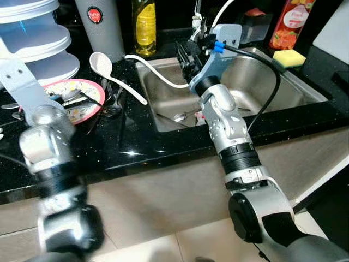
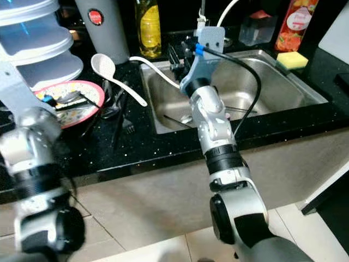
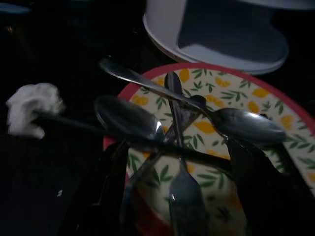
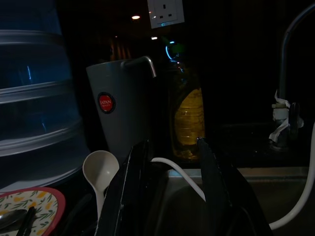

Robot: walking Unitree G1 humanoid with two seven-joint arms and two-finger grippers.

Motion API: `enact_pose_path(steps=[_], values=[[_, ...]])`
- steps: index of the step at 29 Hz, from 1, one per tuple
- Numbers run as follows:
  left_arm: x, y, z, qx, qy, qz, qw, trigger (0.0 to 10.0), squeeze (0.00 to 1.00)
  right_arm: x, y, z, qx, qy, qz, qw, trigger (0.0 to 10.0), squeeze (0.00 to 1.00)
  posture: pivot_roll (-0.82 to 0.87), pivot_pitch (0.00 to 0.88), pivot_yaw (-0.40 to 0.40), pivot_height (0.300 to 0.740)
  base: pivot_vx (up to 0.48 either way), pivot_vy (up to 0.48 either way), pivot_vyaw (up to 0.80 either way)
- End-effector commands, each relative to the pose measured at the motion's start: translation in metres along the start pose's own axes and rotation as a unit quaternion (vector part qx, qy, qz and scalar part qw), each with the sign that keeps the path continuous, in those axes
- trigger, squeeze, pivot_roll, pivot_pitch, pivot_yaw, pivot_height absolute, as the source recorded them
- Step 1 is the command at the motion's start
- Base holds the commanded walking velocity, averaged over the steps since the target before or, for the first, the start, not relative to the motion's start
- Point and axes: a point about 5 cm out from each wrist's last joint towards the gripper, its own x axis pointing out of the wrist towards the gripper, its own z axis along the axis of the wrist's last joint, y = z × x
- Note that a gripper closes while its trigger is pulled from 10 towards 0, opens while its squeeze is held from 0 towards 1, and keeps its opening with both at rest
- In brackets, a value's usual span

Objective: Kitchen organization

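Beneath our left gripper [image 3: 177, 196], fingers apart just above the spoons [image 3: 246, 125] crossed on the patterned plate [image 1: 90, 87] on the bench [image 1: 136, 142], lies the nearer target, while our right gripper [image 4: 170, 196] hangs open over the sink [image 1: 256, 82].

Left arm [image 1: 43, 164]: motion-blurred in both eye views; forearm runs off the lower edge.
Left gripper [image 3: 182, 196]: dark fingers cut by the bottom edge in the left wrist view; spacing unclear against the cutlery.
Plate [image 3: 256, 98]: far side cut by the right edge, part covered by spoons [image 3: 246, 125] and a fork [image 3: 179, 196].
White lump [image 3: 27, 113]: blurred, material unreadable.
Right gripper [image 4: 170, 162]: finger bases cut at the bottom edge.
Red bottle [image 1: 292, 22]: top cropped, label too small to read.
Stacked container [image 1: 32, 33]: cut by top and left edges.
Sink [image 1: 305, 87] contents: partly hidden behind the right arm.
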Motion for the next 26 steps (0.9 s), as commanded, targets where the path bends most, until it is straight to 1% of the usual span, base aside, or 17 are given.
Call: enact_pose_path(steps=[1, 2, 3, 4, 5, 6, 8, 12, 13, 14, 16, 17, 18, 20, 21, 23, 26], values=[[-0.003, 0.009, 0.001, -0.023, -0.009, 0.031, 0.999, 10.0, 0.0, -0.001, -0.001, 0.0, -0.001, 0.001, -0.002, 1.0, 10.0, 0.0, -0.02, 0.0, 0.03, 0.74, 0.0, 0.0, 0.0], [-0.005, 0.01, 0.001, -0.047, -0.011, 0.038, 0.998, 10.0, 0.0, -0.001, 0.0, -0.001, 0.0, 0.003, 0.0, 1.0, 10.0, 0.0, -0.02, 0.0, 0.03, 0.74, 0.0, 0.0, 0.0], [-0.001, 0.014, 0.001, -0.058, -0.006, 0.051, 0.997, 10.0, 0.0, -0.001, 0.001, -0.001, 0.0, 0.004, 0.002, 1.0, 10.0, 0.0, -0.02, 0.0, 0.028, 0.74, 0.0, 0.0, 0.0], [-0.001, 0.014, 0.001, -0.058, -0.006, 0.051, 0.997, 10.0, 0.0, -0.001, 0.001, -0.001, 0.0, 0.004, 0.002, 1.0, 10.0, 0.0, -0.02, 0.0, 0.028, 0.74, 0.0, 0.0, 0.0], [0.008, 0.023, 0.002, -0.068, 0.003, 0.072, 0.995, 10.0, 0.0, -0.001, 0.002, -0.001, 0.0, 0.003, 0.005, 1.0, 10.0, 0.0, -0.02, 0.0, 0.027, 0.74, 0.0, 0.0, 0.0], [0.012, 0.026, 0.003, -0.071, 0.006, 0.08, 0.994, 10.0, 0.0, -0.001, 0.003, -0.001, 0.0, 0.003, 0.006, 1.0, 10.0, 0.0, -0.02, 0.0, 0.027, 0.74, 0.0, 0.0, 0.0], [0.014, 0.027, 0.003, -0.073, 0.007, 0.084, 0.994, 10.0, 0.0, 0.0, 0.003, -0.001, 0.001, 0.003, 0.007, 1.0, 10.0, 0.0, -0.02, 0.0, 0.027, 0.74, 0.0, 0.0, 0.0], [0.027, 0.033, 0.012, -0.093, 0.011, 0.1, 0.991, 10.0, 0.0, -0.001, 0.021, 0.003, -0.016, 0.018, 0.117, 0.993, 10.0, 0.0, -0.02, 0.0, 0.027, 0.74, 0.0, 0.0, 0.0], [0.029, 0.034, 0.012, -0.099, 0.015, 0.103, 0.99, 10.0, 0.0, -0.003, 0.027, 0.002, -0.023, 0.023, 0.154, 0.988, 10.0, 0.0, -0.02, 0.0, 0.025, 0.74, 0.0, 0.0, 0.0], [0.029, 0.034, 0.012, -0.099, 0.015, 0.103, 0.99, 10.0, 0.0, -0.003, 0.027, 0.002, -0.023, 0.023, 0.154, 0.988, 10.0, 0.0, -0.02, 0.0, 0.025, 0.74, 0.0, 0.0, 0.0], [0.032, 0.035, 0.013, -0.109, 0.021, 0.107, 0.988, 10.0, 0.0, -0.009, 0.036, 0.001, -0.038, 0.031, 0.208, 0.977, 10.0, 0.0, -0.03, 0.0, 0.023, 0.74, 0.0, 0.0, 0.0], [0.032, 0.035, 0.013, -0.109, 0.021, 0.107, 0.988, 10.0, 0.0, -0.009, 0.036, 0.001, -0.038, 0.031, 0.208, 0.977, 10.0, 0.0, -0.03, 0.0, 0.023, 0.74, 0.0, 0.0, 0.0], [0.035, 0.034, 0.015, -0.118, 0.024, 0.109, 0.987, 10.0, 0.0, -0.022, 0.049, -0.005, -0.058, 0.049, 0.289, 0.954, 10.0, 0.0, -0.03, 0.0, 0.023, 0.74, 0.0, 0.0, 0.0], [0.037, 0.033, 0.015, -0.124, 0.03, 0.108, 0.986, 10.0, 0.0, -0.032, 0.058, -0.01, -0.071, 0.068, 0.346, 0.933, 10.0, 0.0, -0.03, 0.0, 0.022, 0.74, 0.0, 0.0, 0.0], [0.038, 0.033, 0.015, -0.126, 0.033, 0.107, 0.986, 10.0, 0.0, -0.035, 0.059, -0.012, -0.074, 0.074, 0.36, 0.927, 10.0, 0.0, -0.03, 0.0, 0.022, 0.74, 0.0, 0.0, 0.0], [0.037, 0.031, 0.012, -0.126, 0.037, 0.105, 0.986, 10.0, 0.0, -0.039, 0.061, -0.014, -0.083, 0.081, 0.381, 0.917, 10.0, 0.0, -0.03, 0.0, 0.023, 0.74, 0.0, 0.0, 0.0], [0.037, 0.03, 0.008, -0.129, 0.047, 0.105, 0.985, 10.0, 0.0, -0.038, 0.057, -0.018, -0.104, 0.093, 0.374, 0.917, 10.0, 0.0, -0.03, 0.0, 0.022, 0.74, 0.0, 0.0, 0.0]])
